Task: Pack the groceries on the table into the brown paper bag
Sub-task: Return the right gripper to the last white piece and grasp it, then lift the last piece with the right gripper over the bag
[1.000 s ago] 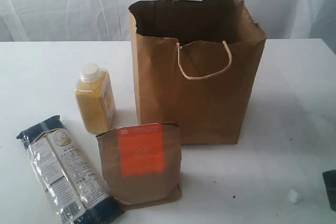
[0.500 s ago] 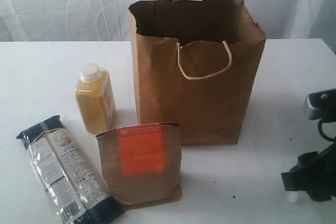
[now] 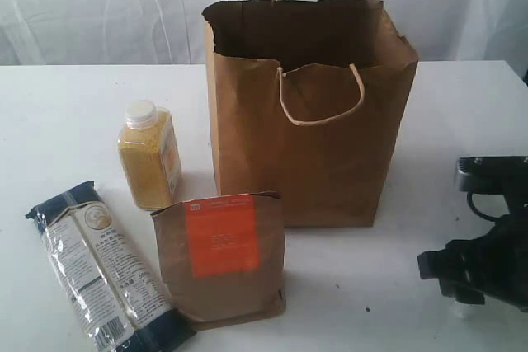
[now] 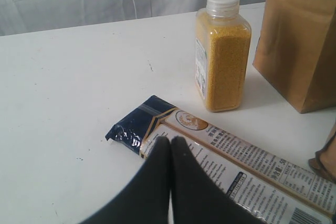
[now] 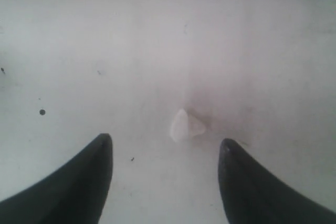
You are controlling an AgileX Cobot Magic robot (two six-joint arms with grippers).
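Evidently the right gripper point(image 5: 165, 141) hovered empty, jaws apart, over a small white scrap point(image 5: 186, 125) on the table point(image 5: 157, 35), right of the brown paper bag point(image 3: 313, 138). The left gripper point(image 4: 170, 141) was closed on nothing by the noodle packet point(image 3: 103, 274). With that packet, the yellow-grain bottle point(image 3: 150, 158) and the orange-labelled pouch point(image 3: 221, 257) unpacked beside the bag, the next move probably meant grasping the pouch and clearing the bag's tall rim.

We can make out no word or number with certainty. The noodle packet point(image 4: 236, 161) carries a round gold emblem point(image 4: 190, 121) and lines of tiny print. The brown pouch point(image 3: 221, 286) has an orange label point(image 3: 224, 237) with faint lines, and the bottle point(image 4: 226, 61) a side label point(image 4: 200, 69). All of it is too small to read.
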